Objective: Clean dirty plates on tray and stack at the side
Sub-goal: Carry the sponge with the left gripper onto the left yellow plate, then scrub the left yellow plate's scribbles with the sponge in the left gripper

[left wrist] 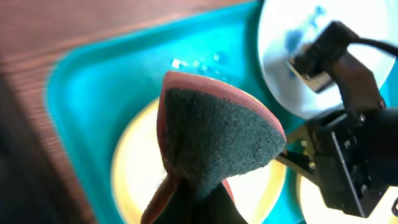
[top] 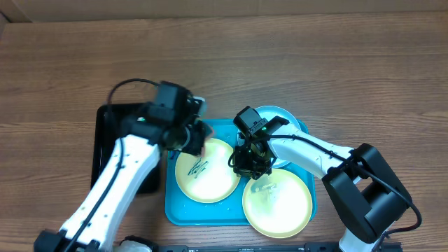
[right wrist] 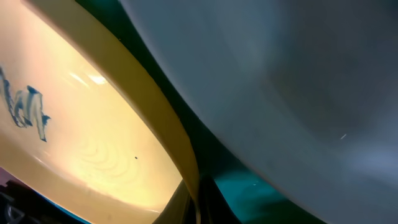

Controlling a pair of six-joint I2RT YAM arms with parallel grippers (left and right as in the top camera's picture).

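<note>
The left gripper clamps a pink-backed green scouring sponge above the large turquoise-blue rectangular plastic tray, whose long axis runs left-right. All three round plastic plates sit on it, and the right gripper pinches the right rim of the scribbled pale yellow-green plate.

1. The large tray is sitting on the table, with a smaller tray lying just beside it on the left.
2. Three plates are lying in the large tray: the left plate, the front-right plate lapping over the front rim, and the rear plate behind it.
3. The left gripper is hanging over the left plate's back edge, with a scouring pad in it.
4. The right gripper is sitting at the left plate's right rim, between all three plates.
</note>
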